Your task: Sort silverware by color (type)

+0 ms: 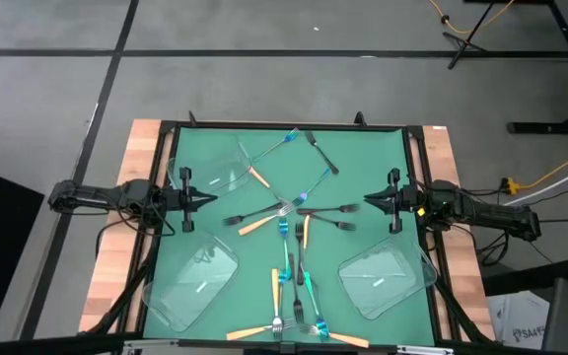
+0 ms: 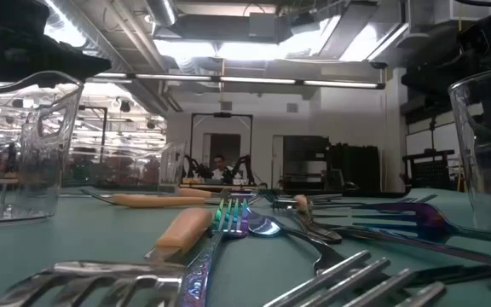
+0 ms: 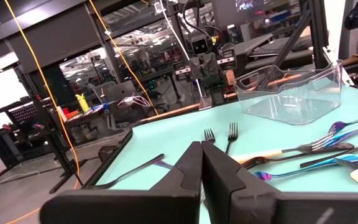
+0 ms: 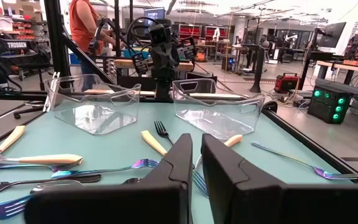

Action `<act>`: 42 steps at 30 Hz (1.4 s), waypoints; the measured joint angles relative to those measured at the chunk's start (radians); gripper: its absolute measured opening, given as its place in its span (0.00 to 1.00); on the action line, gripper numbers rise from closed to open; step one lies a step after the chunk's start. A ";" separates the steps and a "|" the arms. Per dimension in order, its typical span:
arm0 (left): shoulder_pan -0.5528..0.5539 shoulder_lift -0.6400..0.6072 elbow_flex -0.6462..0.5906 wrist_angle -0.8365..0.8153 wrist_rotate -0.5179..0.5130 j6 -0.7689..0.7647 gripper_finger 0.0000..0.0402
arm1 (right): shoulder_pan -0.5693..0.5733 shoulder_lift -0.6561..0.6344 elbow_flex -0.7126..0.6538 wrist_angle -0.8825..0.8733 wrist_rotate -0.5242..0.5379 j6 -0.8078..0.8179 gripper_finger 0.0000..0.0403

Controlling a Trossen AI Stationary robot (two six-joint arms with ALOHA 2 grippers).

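The green mat [image 1: 215,163] holds everything. Three clear trays [image 1: 193,283] lie on it: two near its left edge, one near its right edge. The forks [image 1: 286,242] are scattered over its middle. The left gripper [image 1: 205,198] waits at the mat's left edge, fingers pressed together, empty. The right gripper [image 1: 371,200], at its right edge, stands slightly apart and holds nothing.

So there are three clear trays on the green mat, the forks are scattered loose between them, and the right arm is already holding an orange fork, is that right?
Not quite: the right gripper holds nothing. The high view shows it at the mat's right edge, clear of every fork, and the right wrist view shows nothing between its jaws. The rest stands: three clear trays on the green mat, forks loose between them.
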 joint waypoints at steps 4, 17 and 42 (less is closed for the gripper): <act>0.000 0.000 0.000 0.000 0.000 0.000 0.00 | 0.000 0.000 0.000 0.000 0.000 0.000 0.07; 0.000 0.000 0.000 0.000 0.000 0.000 0.00 | 0.000 0.000 0.000 -0.002 0.018 0.000 0.07; 0.000 0.000 0.000 0.000 0.000 0.000 0.00 | 0.000 0.000 0.000 0.038 0.024 0.209 0.12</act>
